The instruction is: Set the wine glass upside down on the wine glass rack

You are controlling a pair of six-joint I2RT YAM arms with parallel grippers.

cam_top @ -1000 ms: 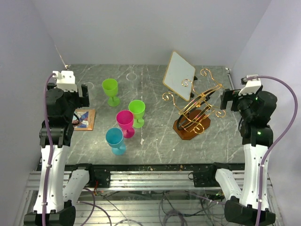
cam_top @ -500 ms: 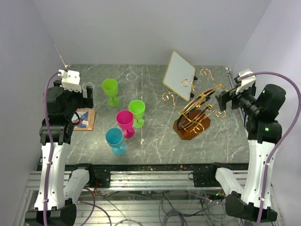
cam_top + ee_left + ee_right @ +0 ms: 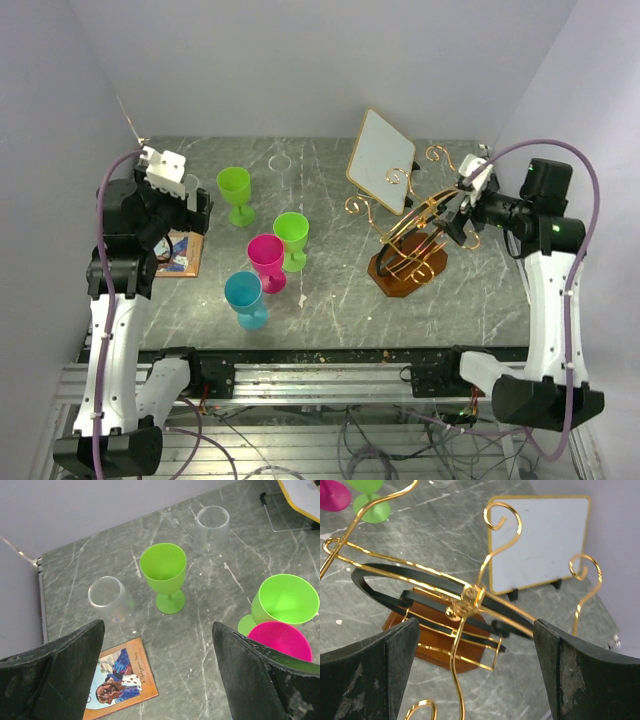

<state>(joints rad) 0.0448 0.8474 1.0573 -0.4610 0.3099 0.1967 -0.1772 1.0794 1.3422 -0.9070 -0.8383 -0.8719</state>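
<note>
Rack (image 3: 408, 262) — gold scrollwork, brown base

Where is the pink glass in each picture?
Top external: pink glass left of middle.
Left wrist: bottom right edge, only its bowl.
Right wrist: top left corner, cut off.
Shared landmark: the green glass right beside it.

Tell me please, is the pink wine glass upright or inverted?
Upright: the pink wine glass has its open bowl above its foot.
</note>
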